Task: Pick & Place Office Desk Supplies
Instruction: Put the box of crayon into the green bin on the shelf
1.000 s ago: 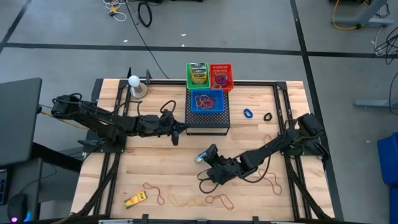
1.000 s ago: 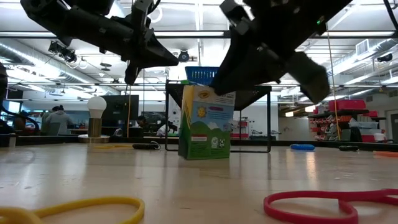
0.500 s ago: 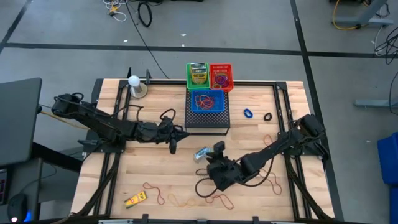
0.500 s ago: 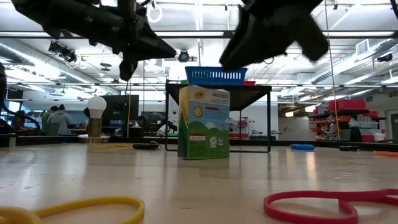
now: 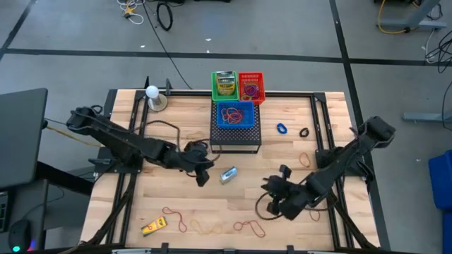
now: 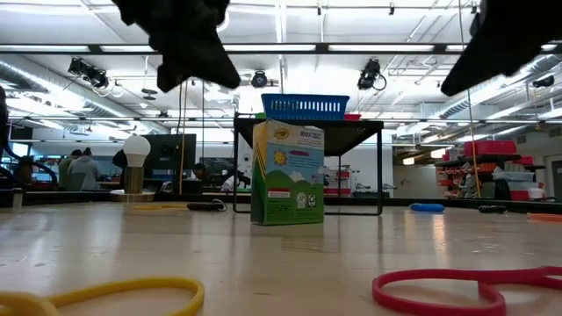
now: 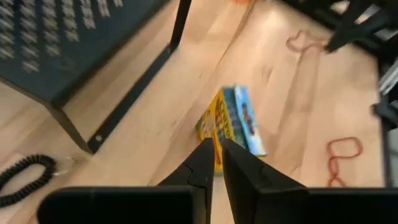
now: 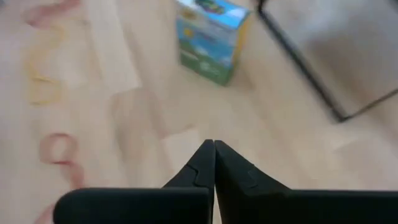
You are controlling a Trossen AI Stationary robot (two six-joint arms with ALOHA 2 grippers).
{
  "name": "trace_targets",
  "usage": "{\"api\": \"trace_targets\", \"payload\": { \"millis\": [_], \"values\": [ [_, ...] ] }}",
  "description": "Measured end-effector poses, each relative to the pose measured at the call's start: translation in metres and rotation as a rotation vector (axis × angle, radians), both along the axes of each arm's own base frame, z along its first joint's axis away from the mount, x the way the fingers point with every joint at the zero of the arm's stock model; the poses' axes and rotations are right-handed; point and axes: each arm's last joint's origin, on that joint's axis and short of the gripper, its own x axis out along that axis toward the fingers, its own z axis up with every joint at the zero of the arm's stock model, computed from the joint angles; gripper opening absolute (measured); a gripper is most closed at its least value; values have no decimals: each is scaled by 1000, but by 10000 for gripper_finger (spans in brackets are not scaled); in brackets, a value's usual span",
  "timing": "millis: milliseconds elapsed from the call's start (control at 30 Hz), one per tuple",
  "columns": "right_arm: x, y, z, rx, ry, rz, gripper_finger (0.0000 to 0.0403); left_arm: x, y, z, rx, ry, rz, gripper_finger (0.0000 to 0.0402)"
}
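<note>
Standing upright, green Crayola box (image 6: pixel 287 172) faces both arms' jaws, pressed together.

Wooden table (image 5: pixel 176 204); black mesh box (image 5: pixel 235 136) near its far edge; white bulb lamp (image 5: pixel 152 97) at far left corner; coiled black cable (image 7: pixel 25 171) beside the box.

Small box (image 5: pixel 227 175) on the table (image 5: pixel 296 116), before the mesh stand (image 5: pixel 235 137), between both arms.
</note>
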Motion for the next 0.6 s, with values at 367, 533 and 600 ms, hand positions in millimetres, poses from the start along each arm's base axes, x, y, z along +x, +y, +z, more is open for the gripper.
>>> {"api": "trace_targets", "payload": {
  "millis": [367, 533, 600],
  "values": [
    [-8, -17, -20, 145, -171, 17, 5, 36, 7, -62, 15, 112, 62, 6],
    [-3, -26, -21, 130, -151, 4, 4, 53, -2, -76, -52, 41, -38, 6],
    [0, -30, -22, 159, -142, -12, 4, 55, -6, -80, -81, 26, -35, 6]
  ]
}}
